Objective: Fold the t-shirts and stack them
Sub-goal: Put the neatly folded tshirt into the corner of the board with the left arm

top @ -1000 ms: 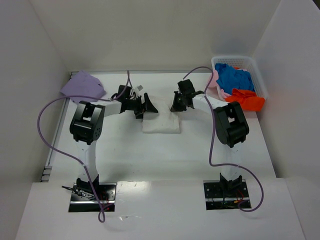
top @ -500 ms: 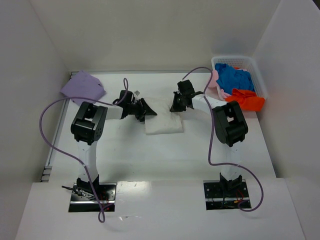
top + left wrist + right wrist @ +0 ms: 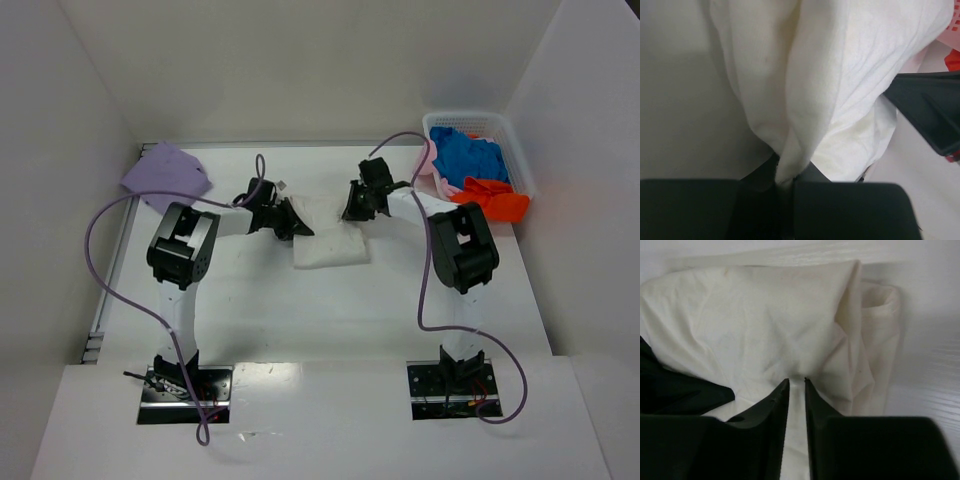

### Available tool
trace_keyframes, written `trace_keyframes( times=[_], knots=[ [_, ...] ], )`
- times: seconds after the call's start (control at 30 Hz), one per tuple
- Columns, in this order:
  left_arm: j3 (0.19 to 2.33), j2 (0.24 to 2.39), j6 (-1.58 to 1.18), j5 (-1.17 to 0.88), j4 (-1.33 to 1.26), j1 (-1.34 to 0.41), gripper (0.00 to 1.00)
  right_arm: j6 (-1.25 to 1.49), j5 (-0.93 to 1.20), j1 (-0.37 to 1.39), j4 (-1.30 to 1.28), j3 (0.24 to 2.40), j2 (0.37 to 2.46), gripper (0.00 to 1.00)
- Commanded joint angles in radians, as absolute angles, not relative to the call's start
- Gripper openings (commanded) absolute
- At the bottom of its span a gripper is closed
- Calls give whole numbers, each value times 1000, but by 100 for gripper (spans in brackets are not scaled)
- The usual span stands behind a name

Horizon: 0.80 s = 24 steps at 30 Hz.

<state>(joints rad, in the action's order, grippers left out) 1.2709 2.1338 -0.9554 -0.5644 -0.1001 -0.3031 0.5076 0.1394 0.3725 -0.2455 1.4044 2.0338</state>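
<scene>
A folded lavender cloth t-shirt (image 3: 165,175) lay at the white counter's (image 3: 250,300) far-left corner. The left gripper (image 3: 785,181) had its jaws closed on a fold of the folded off-white cloth t-shirt (image 3: 330,248) at mid-counter, hiding that edge from above. The right gripper (image 3: 796,380) sat at its right edge, jaws a narrow slit apart; whether they pinched cloth was unclear. Far right, a white plastic mesh basket (image 3: 522,170) held a blue shirt (image 3: 468,155), an orange-red shirt (image 3: 497,203) and a mostly hidden pale pink shirt (image 3: 428,160).
</scene>
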Motion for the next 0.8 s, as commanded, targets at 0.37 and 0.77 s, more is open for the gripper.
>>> trace_keyframes(
  times=[0.37,0.77],
  knots=[
    [1626,2157,-819,-383,162,-121,0,486,184,270,-250,1302,1540,89],
    [1968,2319,-752,-362,321,54,0,515,206,270,-294,1082,1373,93]
  ],
)
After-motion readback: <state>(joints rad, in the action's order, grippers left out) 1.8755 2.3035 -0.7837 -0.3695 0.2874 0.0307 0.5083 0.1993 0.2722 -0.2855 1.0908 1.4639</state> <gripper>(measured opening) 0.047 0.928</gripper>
